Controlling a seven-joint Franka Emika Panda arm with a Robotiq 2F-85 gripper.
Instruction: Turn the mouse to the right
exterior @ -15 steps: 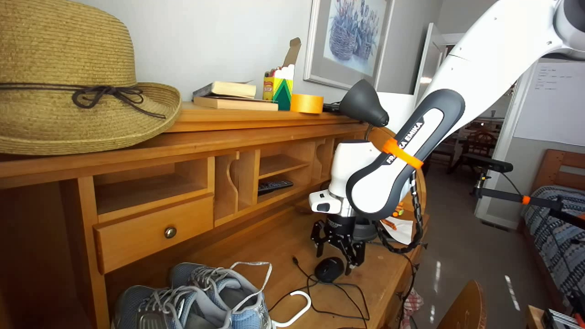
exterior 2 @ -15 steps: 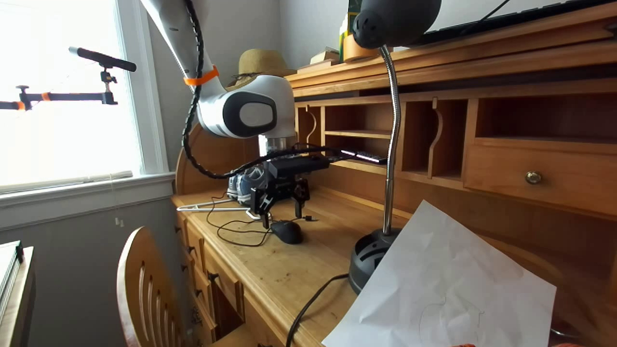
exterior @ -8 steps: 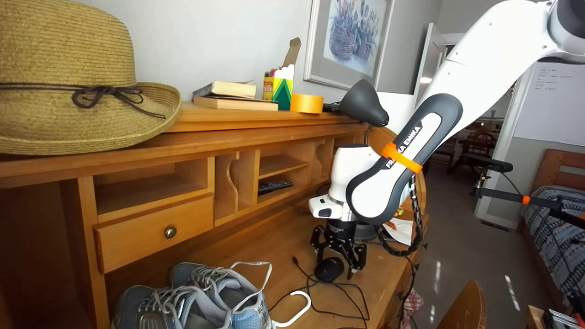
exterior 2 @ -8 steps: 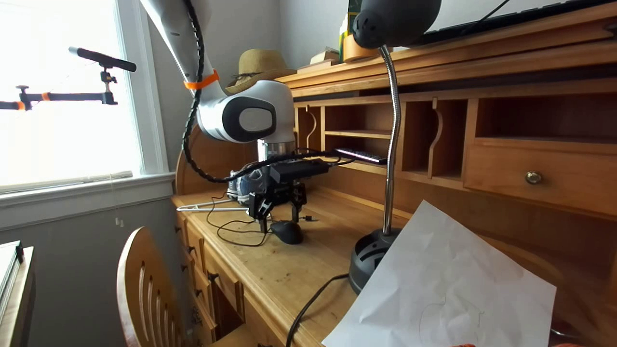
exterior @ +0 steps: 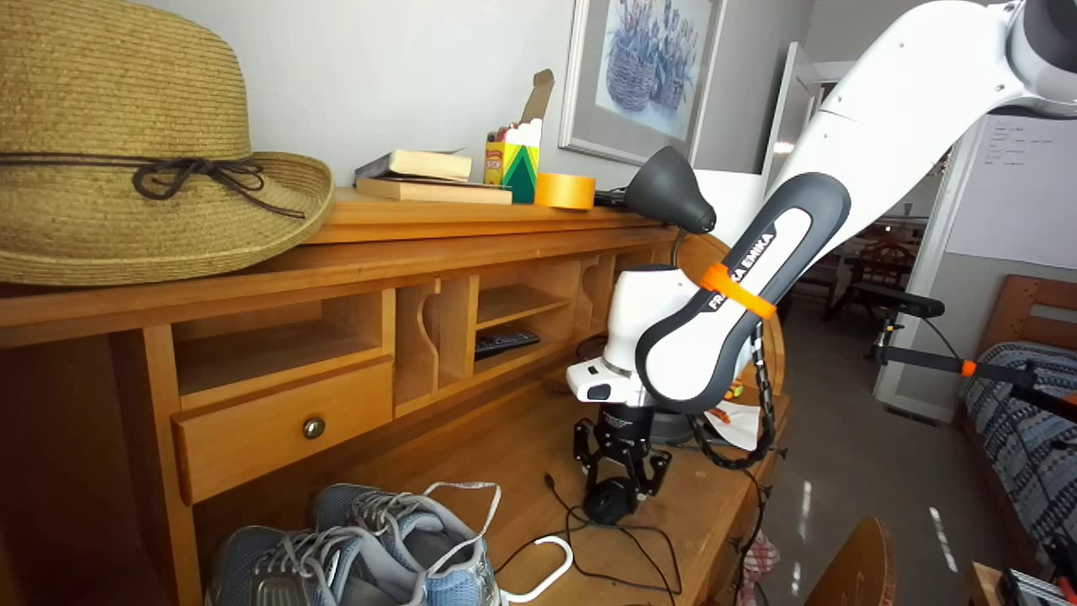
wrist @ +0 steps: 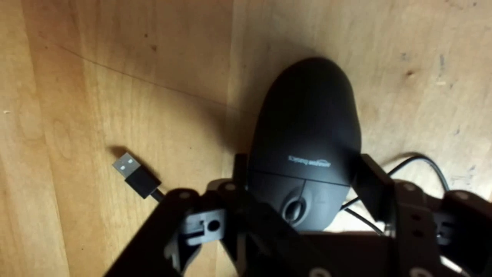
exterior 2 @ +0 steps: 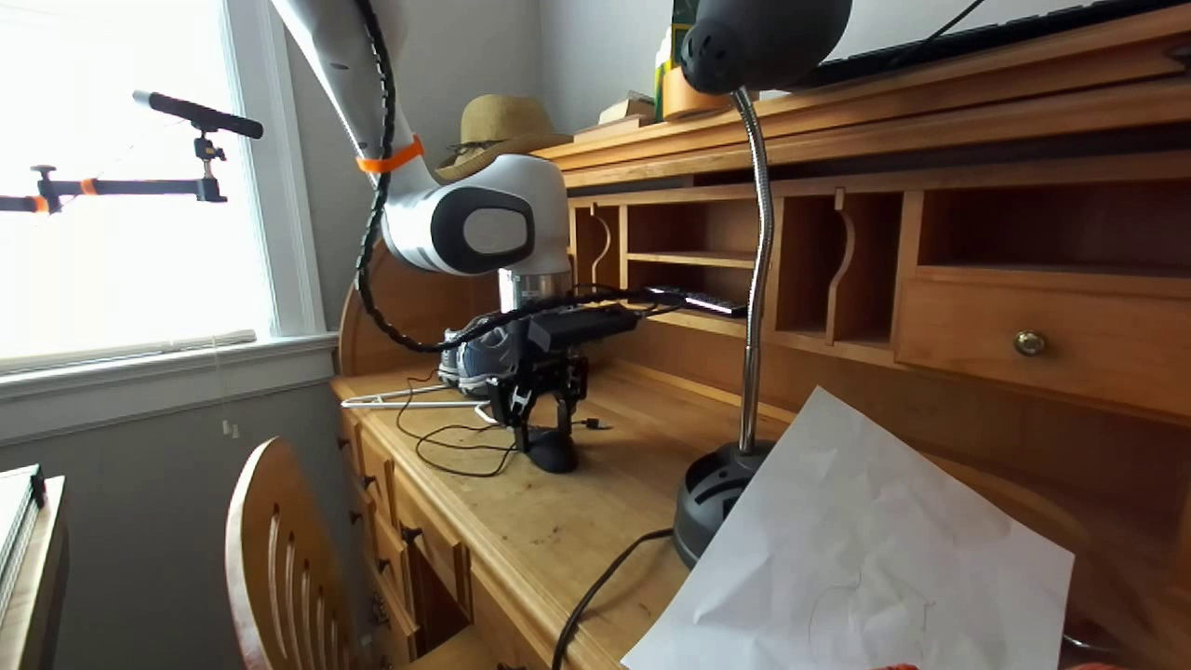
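The mouse (wrist: 309, 115) is probably going to feel light, stiff and slightly slippery, its flanks offering the best hold. In the wrist view it is lying on the table (wrist: 153, 104), rounded back pointing toward twelve o'clock, with the claw (wrist: 303, 167) pinching both flanks near four and eight.

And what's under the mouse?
Looks like the wooden desk: you can see it around the mouse. The spot right beneath is covered, so I can't tell whether anything's hiding there.
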